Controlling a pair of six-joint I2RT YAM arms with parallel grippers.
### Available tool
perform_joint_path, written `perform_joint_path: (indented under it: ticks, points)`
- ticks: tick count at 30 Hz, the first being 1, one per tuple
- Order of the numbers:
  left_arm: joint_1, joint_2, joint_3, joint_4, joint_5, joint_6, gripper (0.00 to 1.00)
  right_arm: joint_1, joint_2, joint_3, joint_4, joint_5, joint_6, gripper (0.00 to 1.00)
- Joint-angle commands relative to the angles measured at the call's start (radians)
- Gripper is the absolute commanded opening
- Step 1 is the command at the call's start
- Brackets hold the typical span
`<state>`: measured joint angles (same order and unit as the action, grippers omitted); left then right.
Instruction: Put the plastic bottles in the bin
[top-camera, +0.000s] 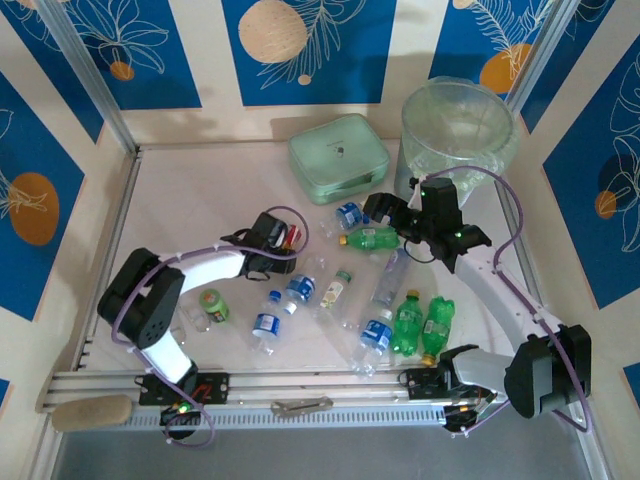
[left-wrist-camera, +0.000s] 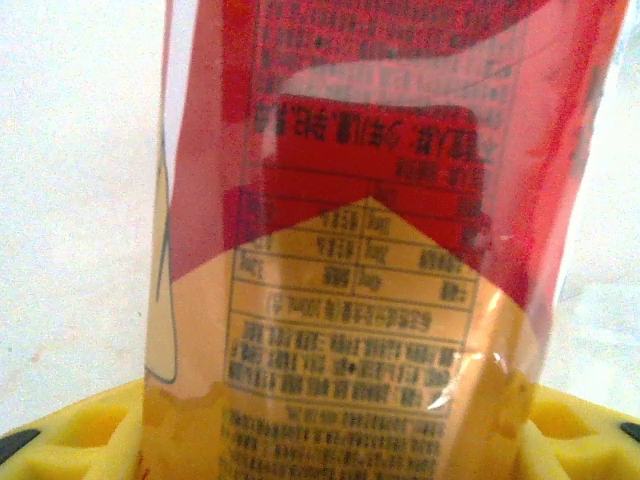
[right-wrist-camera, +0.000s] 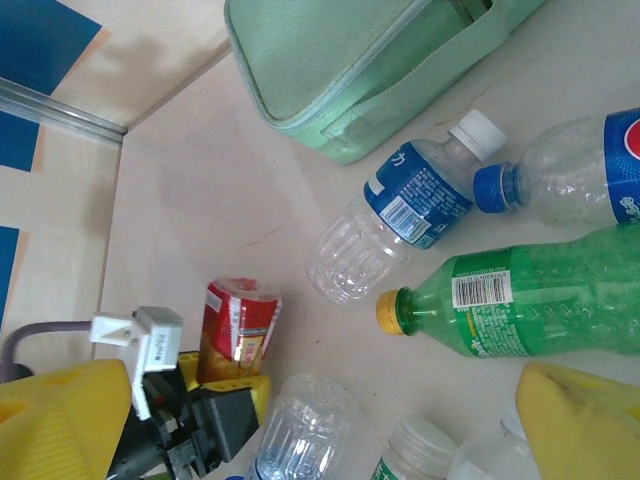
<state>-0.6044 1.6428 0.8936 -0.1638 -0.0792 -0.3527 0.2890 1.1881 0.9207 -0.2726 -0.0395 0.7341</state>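
So the left end effector (top-camera: 288, 240) is clamping onto the red-labelled bottle (left-wrist-camera: 340, 200), yellow pads pressing on both sides low on the body. The bottle is lying on its side on the desk (top-camera: 200, 200), left of the pile and well apart from the bin (top-camera: 412, 135) in the far right corner. The right end effector (top-camera: 390, 213) is hanging wide apart over the middle bottles, holding nothing. For this step I'd say keep the squeeze gentle since thin plastic will probably buckle, lift straight up before swinging right, and stay high enough to clear the mint-green case (top-camera: 338, 158) and the other arm. Counting from the top view, I'm getting one red one, three green bottles (top-camera: 407, 322) with yellow caps, at least four blue-labelled bottles (top-camera: 267, 325), plus a few clear or odd ones I can't count. One bin, one case.
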Motion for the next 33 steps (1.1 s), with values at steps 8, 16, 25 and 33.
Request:
perform_joint_path:
  ticks: [8, 16, 25, 33]
  points:
    - [-0.008, -0.157, -0.012, 0.196, 0.179, 0.007, 0.37, 0.073, 0.089, 0.037, 0.182, -0.203, 0.048, 0.99]
    - [-0.011, -0.204, -0.041, 0.354, 0.334, -0.106, 0.37, 0.158, 0.190, 0.082, 0.355, -0.292, 0.073, 0.96]
    - [-0.018, -0.209, -0.077, 0.484, 0.461, -0.197, 0.37, 0.203, 0.291, 0.123, 0.425, -0.307, 0.091, 0.89]
    - [-0.030, -0.215, -0.088, 0.515, 0.490, -0.219, 0.38, 0.240, 0.336, 0.168, 0.349, -0.229, 0.034, 0.86]
